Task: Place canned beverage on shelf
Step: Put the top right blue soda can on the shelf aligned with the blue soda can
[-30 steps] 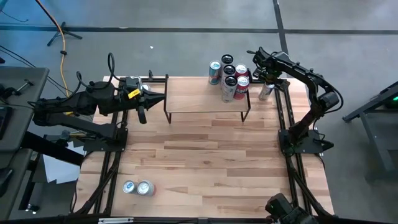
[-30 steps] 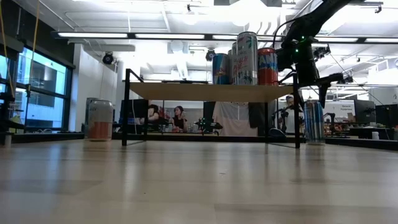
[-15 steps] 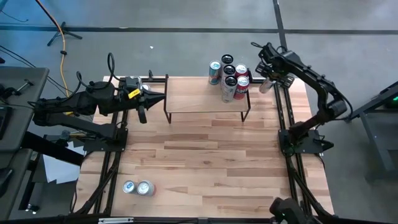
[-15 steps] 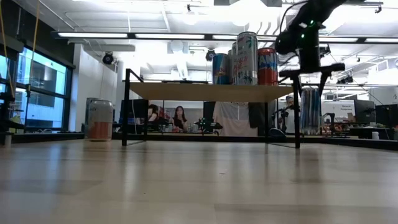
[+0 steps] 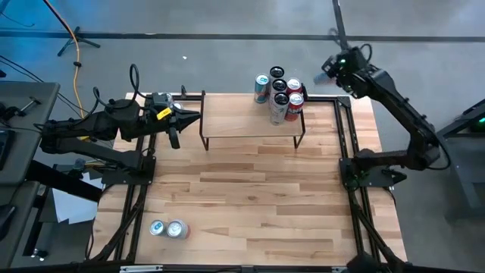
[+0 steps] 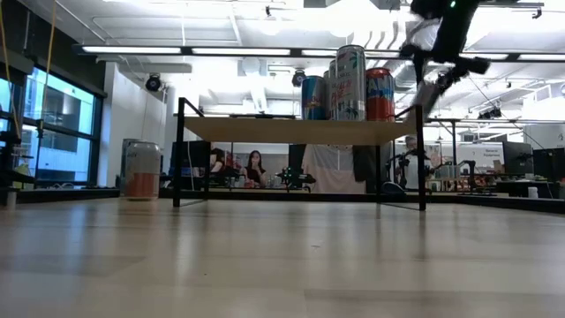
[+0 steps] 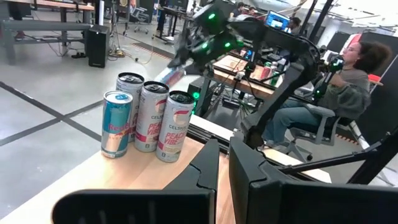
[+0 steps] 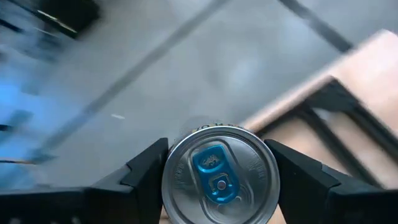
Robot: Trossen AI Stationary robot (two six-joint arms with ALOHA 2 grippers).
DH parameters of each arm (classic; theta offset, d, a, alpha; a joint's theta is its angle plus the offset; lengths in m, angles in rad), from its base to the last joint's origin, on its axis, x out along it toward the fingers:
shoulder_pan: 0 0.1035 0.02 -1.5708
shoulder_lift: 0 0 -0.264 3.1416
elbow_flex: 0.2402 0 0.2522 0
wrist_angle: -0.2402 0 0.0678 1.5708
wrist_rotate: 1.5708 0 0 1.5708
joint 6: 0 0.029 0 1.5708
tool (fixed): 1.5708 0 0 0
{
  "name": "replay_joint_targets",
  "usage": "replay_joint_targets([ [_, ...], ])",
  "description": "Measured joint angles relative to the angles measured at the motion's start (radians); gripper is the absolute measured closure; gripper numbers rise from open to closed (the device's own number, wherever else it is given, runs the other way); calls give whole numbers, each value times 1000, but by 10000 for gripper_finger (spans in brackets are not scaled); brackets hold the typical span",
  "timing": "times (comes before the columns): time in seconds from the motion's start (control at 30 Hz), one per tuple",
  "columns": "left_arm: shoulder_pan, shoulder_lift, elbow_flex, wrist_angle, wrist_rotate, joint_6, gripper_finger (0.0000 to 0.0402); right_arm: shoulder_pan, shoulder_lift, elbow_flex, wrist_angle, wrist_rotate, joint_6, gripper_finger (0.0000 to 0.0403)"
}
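While the right claw (image 8: pixel 219 180) holds a silver can (image 8: pixel 219 171) between its fingers, gripped by the sides with the blue-tabbed lid facing the wrist camera, it hangs high beyond the table's (image 5: pixel 258 197) far right corner, above and to the right of the shelf (image 5: pixel 242 125). Six cans (image 5: pixel 279 95) crowd the shelf's right end, so free plank lies leftward from the claw. The left claw (image 5: pixel 195 117), shut and empty, waits at the shelf's left end.

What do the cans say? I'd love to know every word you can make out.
"CELSIUS" and "PEACH VIBE": nearest white can on the shelf.
"CELSIUS": middle white can; smaller print blurred.
Blue can: red lettering, too blurred.
Can in the right hand: no readable text.
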Motion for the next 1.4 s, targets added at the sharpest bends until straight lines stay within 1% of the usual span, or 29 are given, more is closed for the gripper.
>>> replay_joint_targets([
  [0.23,0,1,0,2,-7,54,400,49,-97,0,286,-43,-81,177],
  [0.43,0,8,0,22,-74,57,400,129,-129,0,544,-111,-180,177],
  [0.57,0,17,0,77,-83,117,400,204,-130,0,706,-161,-258,178],
  [0.63,0,23,0,132,-84,153,400,244,-130,0,776,-173,-294,178],
  [0.73,0,34,0,200,-85,225,399,306,-130,0,855,-198,-343,178],
  [0.8,0,45,0,244,-85,281,390,352,-130,0,894,-206,-365,178],
  [0.87,0,57,0,261,-93,328,371,402,-130,0,919,-219,-387,178],
  [0.97,0,80,0,299,-104,375,327,482,-130,0,927,-233,-422,178],
  [1.07,0,106,23,308,-105,402,270,564,-130,0,934,-234,-454,178],
  [1.2,0,139,81,307,-103,390,190,670,-130,0,948,-233,-508,178],
  [1.3,0,157,140,307,-58,376,139,742,-129,8,954,-224,-560,178],
  [1.4,-1,172,199,299,27,309,104,812,-104,57,902,-213,-644,178],
])
